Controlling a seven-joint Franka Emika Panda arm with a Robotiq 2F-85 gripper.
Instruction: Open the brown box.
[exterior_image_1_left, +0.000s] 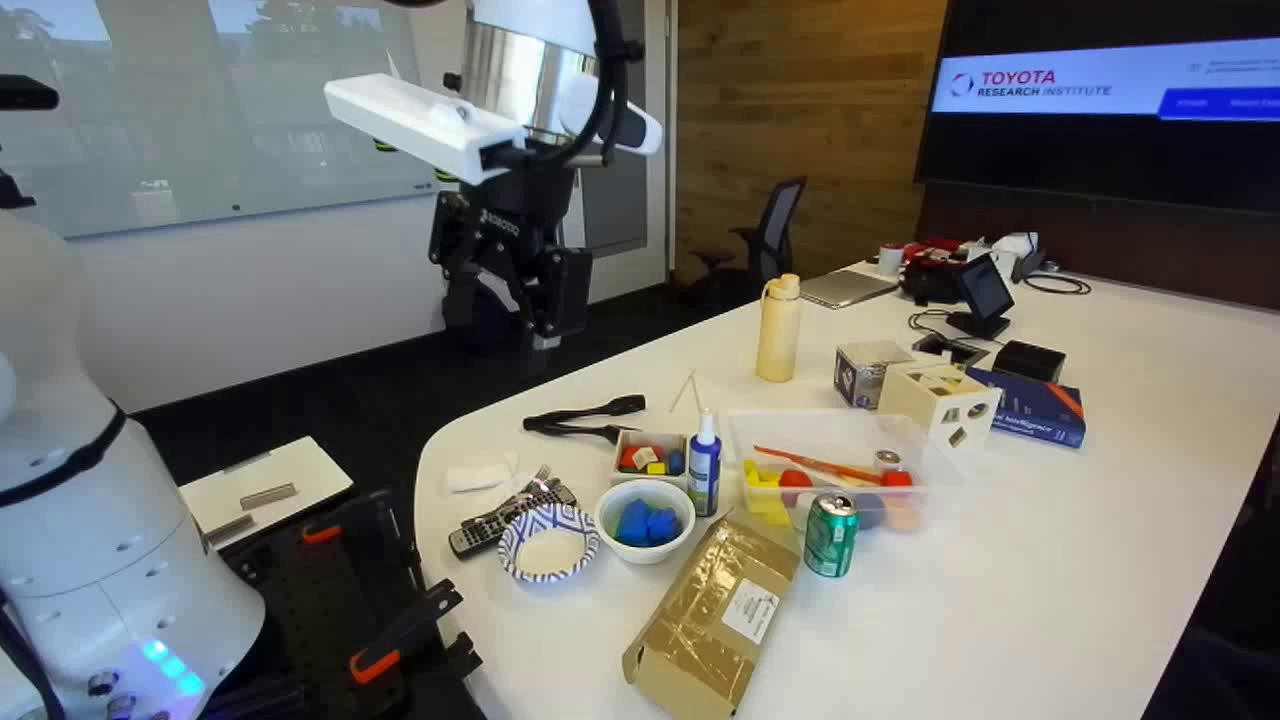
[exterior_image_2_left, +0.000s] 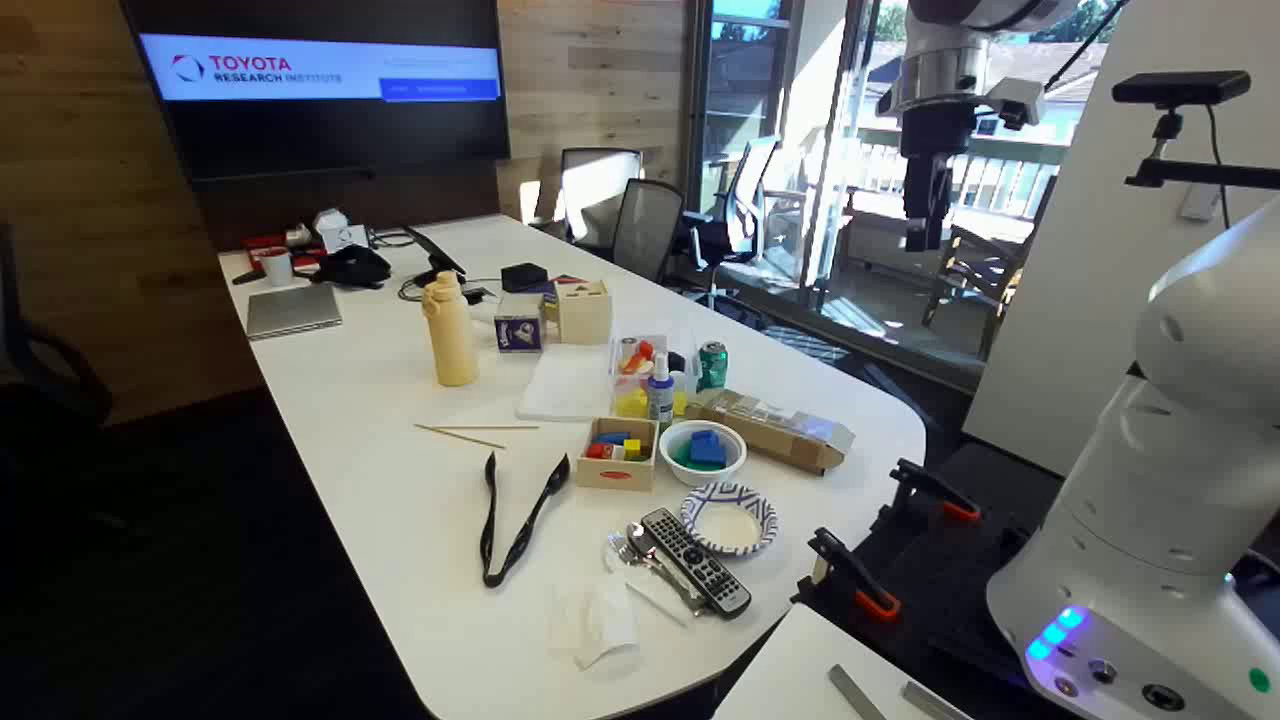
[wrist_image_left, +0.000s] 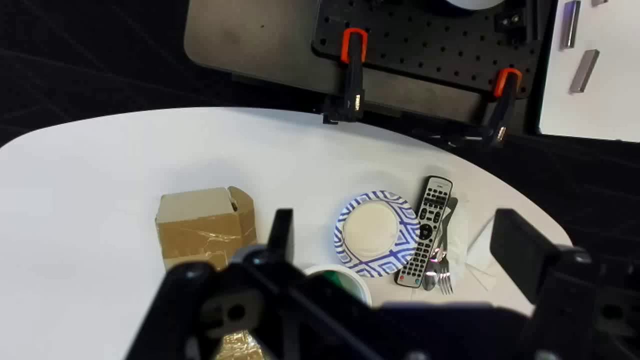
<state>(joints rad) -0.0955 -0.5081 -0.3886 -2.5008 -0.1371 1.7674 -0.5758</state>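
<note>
One flat, rectangular golden-brown cardboard box lies on the long white table, one end flap poking out, one green metal can and one plain round white bowl just beside it! Two thin wooden sticks further off, one pair of black plastic tongs near them. And up high, one black two-fingered gripper, jaws parted wide around bare air!

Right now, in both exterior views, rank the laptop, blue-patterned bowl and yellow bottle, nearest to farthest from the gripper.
1. Blue-patterned bowl, beside the remote control, nearest the gripper.
2. Yellow water bottle, farther down the table.
3. Closed silver laptop, farthest along, toward the wall screen.
</note>
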